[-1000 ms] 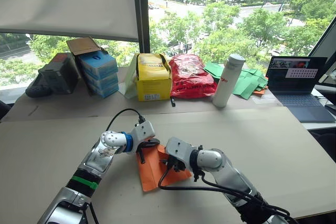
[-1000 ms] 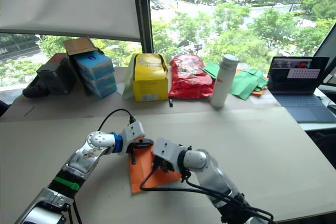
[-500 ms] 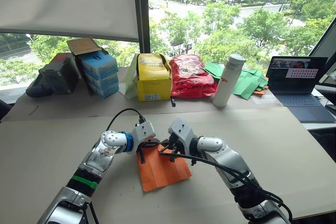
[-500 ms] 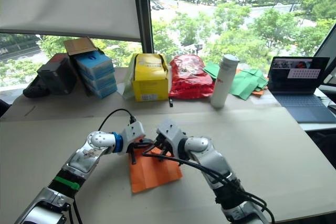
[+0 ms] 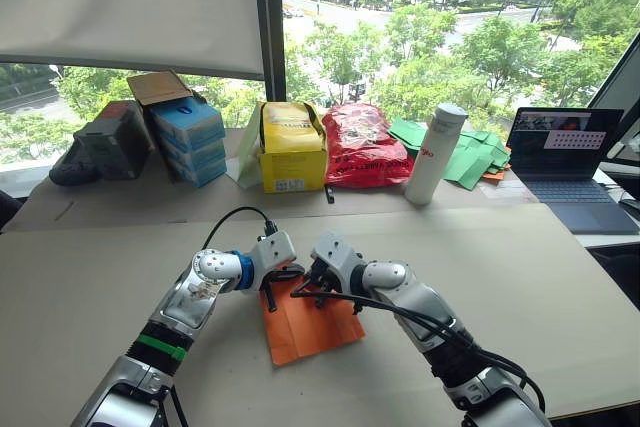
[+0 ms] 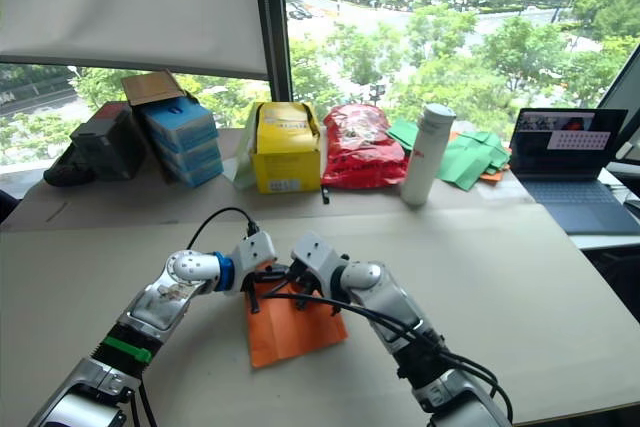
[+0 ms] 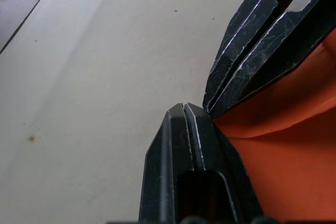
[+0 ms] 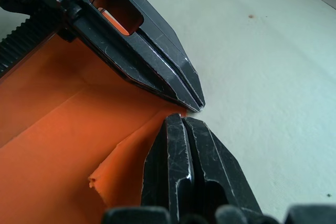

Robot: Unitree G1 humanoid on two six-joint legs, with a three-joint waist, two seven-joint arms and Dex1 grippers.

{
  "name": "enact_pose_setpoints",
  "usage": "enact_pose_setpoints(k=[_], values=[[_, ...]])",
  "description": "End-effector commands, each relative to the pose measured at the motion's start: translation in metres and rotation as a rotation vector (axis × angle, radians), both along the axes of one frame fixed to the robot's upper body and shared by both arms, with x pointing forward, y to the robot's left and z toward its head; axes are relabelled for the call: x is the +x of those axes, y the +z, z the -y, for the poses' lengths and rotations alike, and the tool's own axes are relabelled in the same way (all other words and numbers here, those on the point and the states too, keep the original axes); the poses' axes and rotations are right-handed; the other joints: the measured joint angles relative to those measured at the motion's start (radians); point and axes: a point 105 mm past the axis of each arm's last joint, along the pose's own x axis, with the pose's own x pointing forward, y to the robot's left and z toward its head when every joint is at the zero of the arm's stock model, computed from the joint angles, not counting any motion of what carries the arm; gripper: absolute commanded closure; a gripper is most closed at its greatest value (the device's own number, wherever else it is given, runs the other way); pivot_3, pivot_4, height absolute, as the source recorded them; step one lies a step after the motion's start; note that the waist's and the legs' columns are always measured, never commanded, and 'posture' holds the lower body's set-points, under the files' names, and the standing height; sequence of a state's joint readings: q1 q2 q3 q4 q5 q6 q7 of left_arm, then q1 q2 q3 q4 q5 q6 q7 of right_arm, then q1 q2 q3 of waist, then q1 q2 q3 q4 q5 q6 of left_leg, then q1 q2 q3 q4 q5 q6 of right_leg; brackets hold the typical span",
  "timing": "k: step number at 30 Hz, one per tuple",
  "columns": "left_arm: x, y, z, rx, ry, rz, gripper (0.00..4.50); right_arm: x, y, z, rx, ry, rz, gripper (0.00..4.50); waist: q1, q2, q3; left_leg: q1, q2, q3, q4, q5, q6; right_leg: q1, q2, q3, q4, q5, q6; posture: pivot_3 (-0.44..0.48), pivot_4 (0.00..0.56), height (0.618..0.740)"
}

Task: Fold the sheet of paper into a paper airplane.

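Sheet of paper (image 5: 308, 324), orange and creased, lies flat on the near-centre of the beige table (image 5: 520, 277), between the two arms. Left gripper (image 7: 183, 109) and right gripper (image 8: 176, 119) meet tip to tip at the sheet's far edge, just over the far corner. Left jaws are pressed together with no gap visible; whether paper is caught between them cannot be told. Right jaws likewise closed flat, tips resting at the orange edge beside a small torn-looking fold. Along the far side of the table: blue boxes (image 5: 187, 138), yellow box (image 5: 292, 147), red bag (image 5: 362, 145), white bottle (image 5: 435, 153), green papers (image 5: 470, 157), laptop (image 5: 568, 167).
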State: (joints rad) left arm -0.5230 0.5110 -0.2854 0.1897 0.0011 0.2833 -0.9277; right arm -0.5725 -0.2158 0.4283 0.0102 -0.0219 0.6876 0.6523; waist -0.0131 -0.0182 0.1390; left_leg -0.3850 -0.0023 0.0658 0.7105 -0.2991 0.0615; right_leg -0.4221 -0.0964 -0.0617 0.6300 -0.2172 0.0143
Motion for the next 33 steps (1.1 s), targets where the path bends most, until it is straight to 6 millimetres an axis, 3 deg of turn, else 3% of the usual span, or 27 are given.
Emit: enact_pose_setpoints(k=[1, 7, 18, 33], values=[[-0.006, -0.024, -0.011, 0.067, 0.031, -0.071, 4.50, -0.001, -0.007, 0.000, -0.037, -0.007, -0.031, 4.44, 0.000, 0.000, 0.000, 0.000, 0.000, 0.000, 0.000, 0.000, 0.000, 0.000, 0.000, 0.000, 0.000, 0.000, 0.000, 0.000, 0.150, 0.740], [-0.006, -0.024, -0.010, 0.069, 0.026, -0.068, 4.50, -0.004, -0.019, 0.009, -0.073, -0.035, -0.085, 4.44, 0.000, 0.000, -0.001, 0.001, 0.000, 0.000, 0.000, -0.001, 0.001, 0.001, 0.000, 0.000, 0.000, 0.000, 0.000, 0.000, 0.150, 0.740], [-0.007, -0.025, -0.010, 0.071, 0.021, -0.068, 4.50, -0.016, -0.023, 0.024, -0.091, -0.047, -0.108, 4.44, 0.001, 0.000, -0.002, 0.001, 0.000, 0.000, 0.000, -0.001, 0.002, 0.001, -0.001, 0.000, 0.000, 0.000, 0.000, 0.000, 0.150, 0.740], [-0.007, -0.025, -0.010, 0.073, 0.013, -0.067, 4.50, -0.032, -0.031, 0.058, -0.120, -0.109, -0.159, 4.44, 0.002, 0.000, -0.003, 0.001, 0.000, 0.000, 0.000, -0.002, 0.003, 0.001, -0.003, 0.000, -0.001, 0.000, 0.000, 0.000, 0.150, 0.740]])
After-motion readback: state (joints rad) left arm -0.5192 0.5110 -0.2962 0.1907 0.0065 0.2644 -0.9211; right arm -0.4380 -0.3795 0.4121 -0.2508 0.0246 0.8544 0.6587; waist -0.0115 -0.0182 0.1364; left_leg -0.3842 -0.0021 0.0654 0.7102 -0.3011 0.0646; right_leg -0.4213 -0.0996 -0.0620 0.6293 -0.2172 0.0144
